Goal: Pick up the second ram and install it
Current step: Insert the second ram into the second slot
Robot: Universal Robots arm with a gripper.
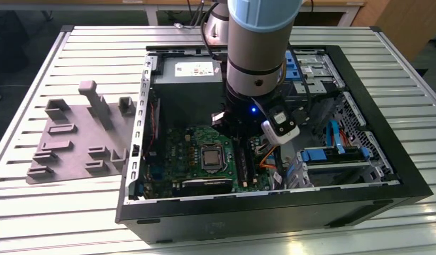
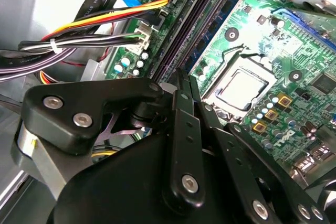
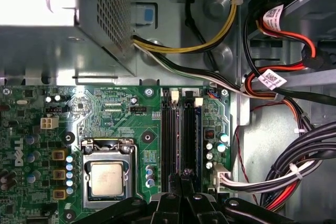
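Inside the open computer case [image 1: 388, 159], the gripper [image 3: 184, 178] hangs with jaws pressed together just above the motherboard's [image 3: 115, 114] memory slots [image 3: 169, 135], where the second ram [image 3: 189, 135] sits directly ahead of the fingertips.

Open computer case [image 1: 388, 183] on my slatted metal table [image 1: 97, 42]; a grey moulded fixture tray [image 1: 80, 138] lies at nine o'clock of it, the processor socket [image 1: 212, 158] central on the green motherboard [image 1: 179, 146].
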